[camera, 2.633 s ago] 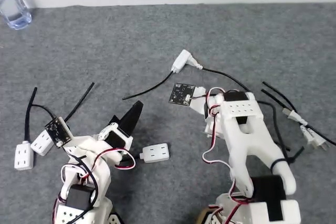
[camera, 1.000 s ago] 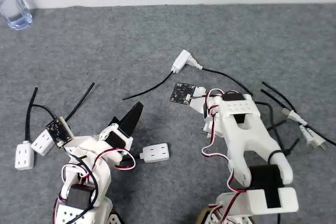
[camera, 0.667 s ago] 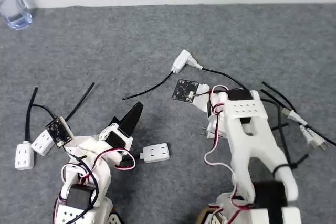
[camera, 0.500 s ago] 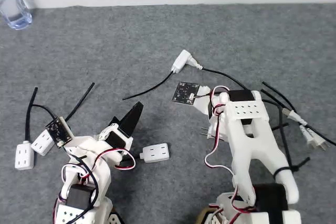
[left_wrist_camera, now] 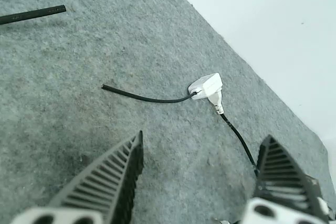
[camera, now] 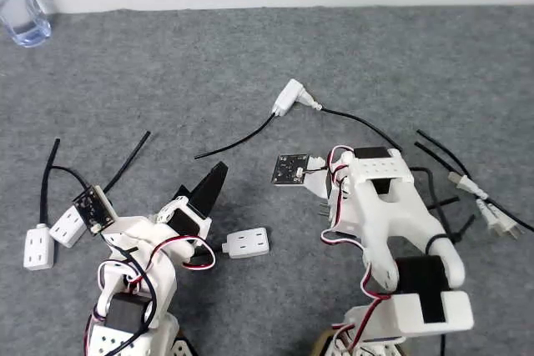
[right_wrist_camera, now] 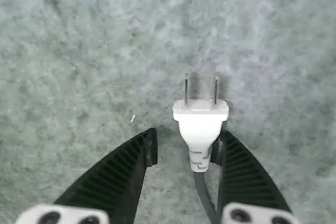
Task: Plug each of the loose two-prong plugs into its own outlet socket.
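Observation:
A white two-prong plug (right_wrist_camera: 201,121) lies on the grey carpet between the fingers of my right gripper (right_wrist_camera: 186,142), which is open; the plug rests against one finger and a gap shows on its other side. In the high view its prongs (camera: 324,206) stick out from under the right arm. A loose white outlet socket (camera: 248,242) lies just left of them. My left gripper (left_wrist_camera: 203,142) is open and holds nothing, near that socket. Farther back lies a joined plug and socket (camera: 290,97) (left_wrist_camera: 207,85). Two more sockets (camera: 50,235) sit at the far left.
Two more loose plugs with black cords (camera: 482,204) lie at the right, beside the right arm. A clear bottle (camera: 21,6) stands in the back left corner. Loose black cord ends (camera: 125,162) trail at the left. The carpet's far half is mostly bare.
The right arm's wrist has drawn back toward the front and settled lower over the plug. The plug, the sockets and the left arm have stayed put.

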